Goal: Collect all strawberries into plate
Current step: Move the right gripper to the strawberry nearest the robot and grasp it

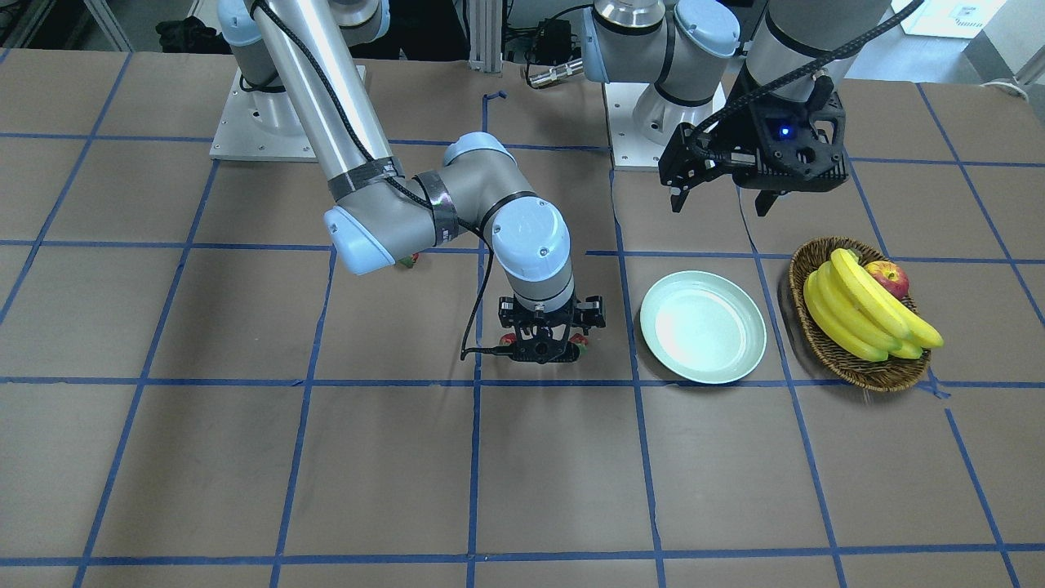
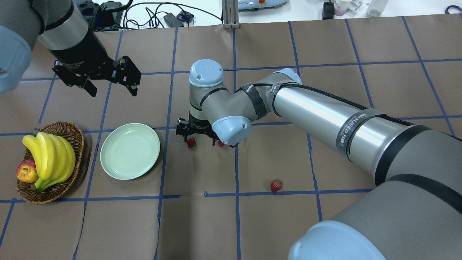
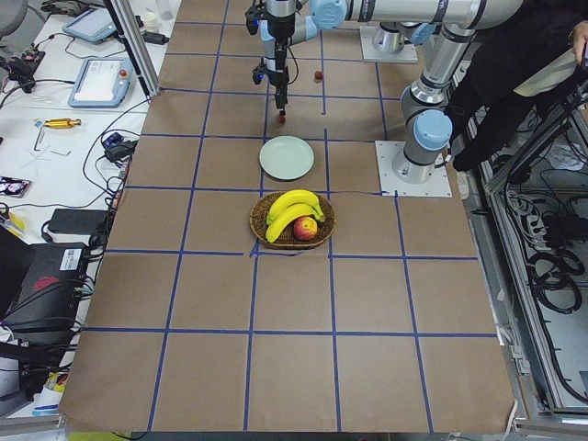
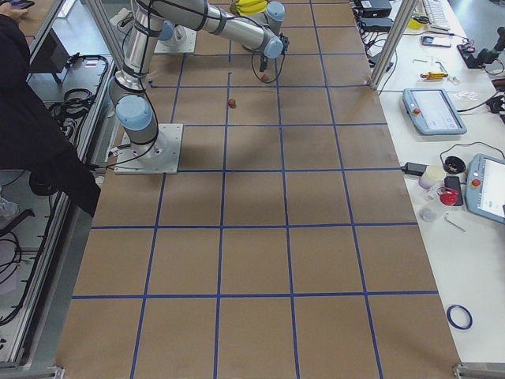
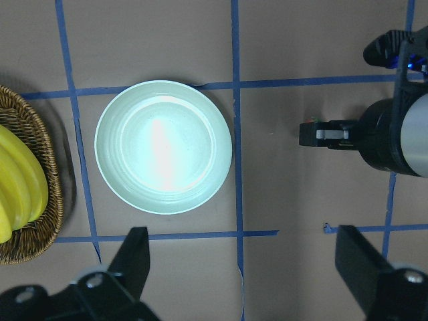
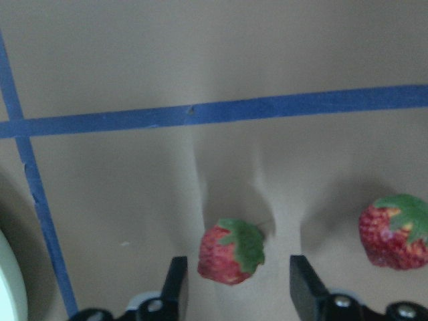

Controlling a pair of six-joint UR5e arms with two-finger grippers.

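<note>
Straddling 1 strawberry [image 6: 231,254], right jaws stand apart.

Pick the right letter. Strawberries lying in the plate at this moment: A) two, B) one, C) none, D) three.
C: the plate is bare in the overhead and left wrist views, and all three strawberries lie on the brown paper outside it.

The brown paper surface [image 1: 204,457] looks matt, faintly creased. The round pale mint plate [image 5: 164,146] is smooth and glossy. The brown woven wicker basket [image 2: 74,132] looks rough. The small red strawberry [image 6: 231,254] shows dimpled skin. The silver arm tube [image 2: 314,108] is satin metal.
</note>
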